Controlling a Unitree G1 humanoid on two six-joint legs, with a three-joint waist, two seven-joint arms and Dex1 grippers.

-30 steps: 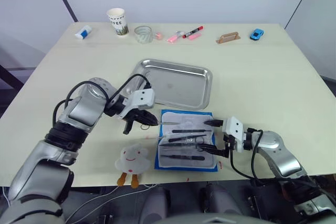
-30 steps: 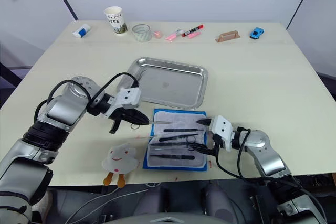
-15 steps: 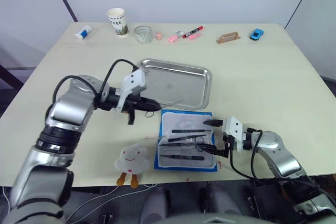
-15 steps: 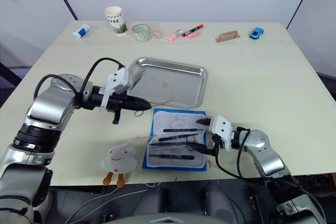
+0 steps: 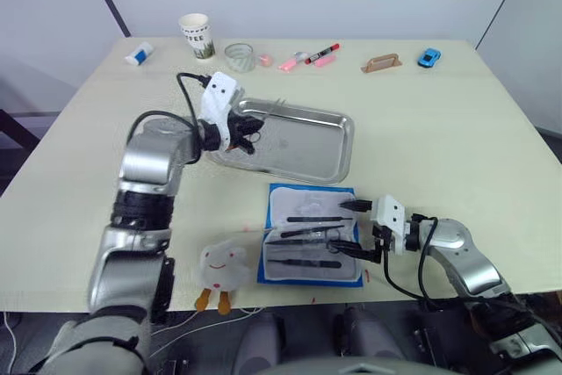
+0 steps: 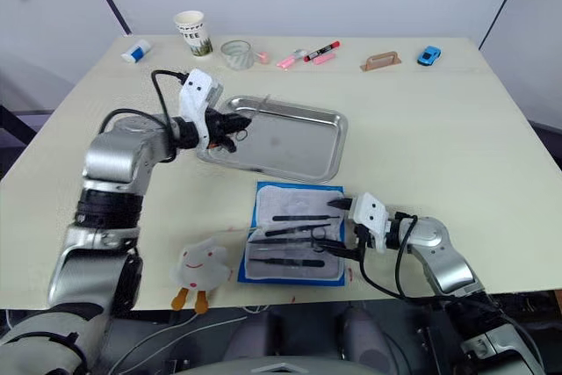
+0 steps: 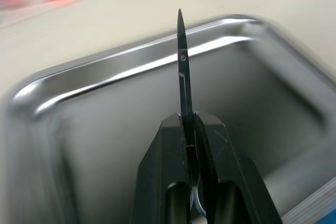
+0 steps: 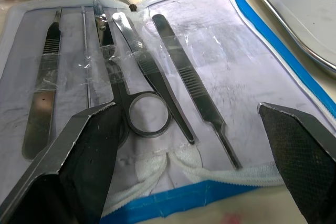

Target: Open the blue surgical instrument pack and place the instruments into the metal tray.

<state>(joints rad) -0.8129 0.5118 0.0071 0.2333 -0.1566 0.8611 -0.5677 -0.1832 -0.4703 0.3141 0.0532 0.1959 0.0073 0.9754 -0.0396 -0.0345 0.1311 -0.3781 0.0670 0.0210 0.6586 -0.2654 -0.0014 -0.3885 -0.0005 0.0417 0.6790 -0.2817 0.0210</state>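
Left eye view: cream table [image 5: 457, 129], grey wall behind; left hand [image 5: 250, 126] pinches scissors [image 7: 183, 72], right hand [image 5: 362, 228] spread.

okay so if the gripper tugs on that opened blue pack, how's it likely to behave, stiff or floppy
Probably floppy: the blue surgical instrument pack is flat fabric with a soft stitched edge, so a tugged corner would likely fold. It also looks light and may slide on the smooth table. The instruments on it would likely shift.

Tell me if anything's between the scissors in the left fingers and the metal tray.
Nothing visible. The left gripper holds the scissors right over the metal tray, whose bare floor lies below the blades.
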